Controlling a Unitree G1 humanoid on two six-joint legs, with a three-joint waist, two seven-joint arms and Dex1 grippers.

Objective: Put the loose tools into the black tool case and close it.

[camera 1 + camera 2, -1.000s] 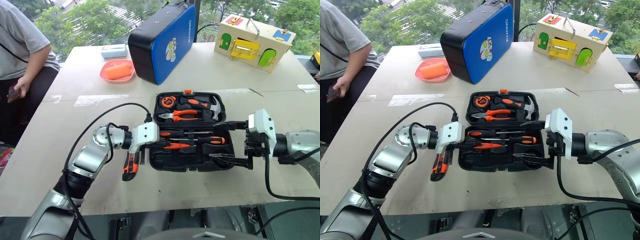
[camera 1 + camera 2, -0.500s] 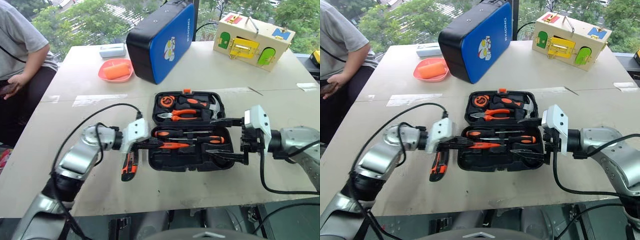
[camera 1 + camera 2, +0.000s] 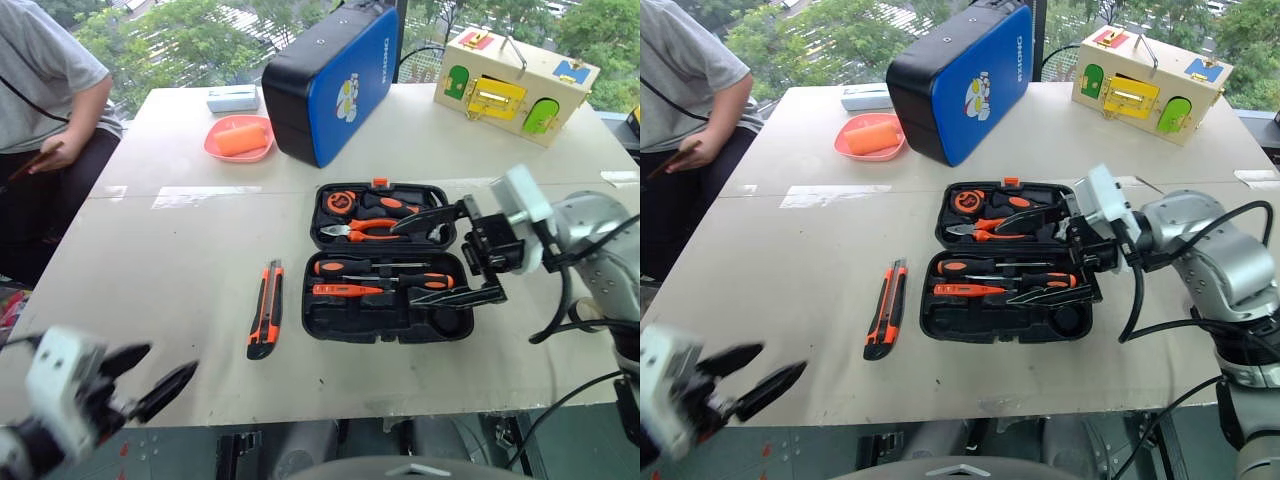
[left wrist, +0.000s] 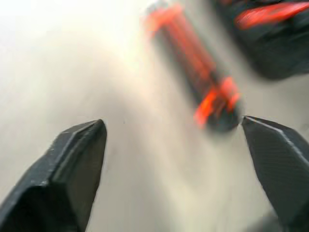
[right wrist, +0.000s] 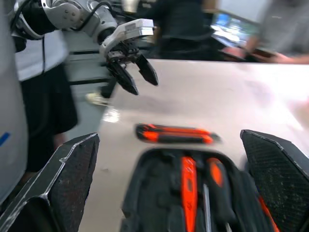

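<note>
The black tool case (image 3: pixel 320 318) lies open in the middle of the table. Its near half holds a slim orange screwdriver (image 3: pixel 345 290) and two black-and-orange screwdrivers (image 3: pixel 345 267) (image 3: pixel 430 281). An orange-black utility knife (image 3: pixel 265 322) lies on the table just left of the case, blurred in the left wrist view (image 4: pixel 193 72). My left gripper (image 3: pixel 172 357) hangs open and empty at the near left table edge, well away from the knife. My right gripper (image 3: pixel 417 265) hovers open above the case's right side with nothing between its fingers.
Pliers (image 3: pixel 365 229), a tape measure and a hammer sit in the case's far half. At the back stand a blue-and-black case (image 3: pixel 335 75), a pink dish (image 3: pixel 238 138) and a wooden latch box (image 3: pixel 515 70). A person (image 3: pixel 50 90) sits at the far left.
My left gripper was shut at the case's left edge; it has since pulled back to the near left and opened. The slim orange screwdriver lies in the case. My right gripper rose slightly.
</note>
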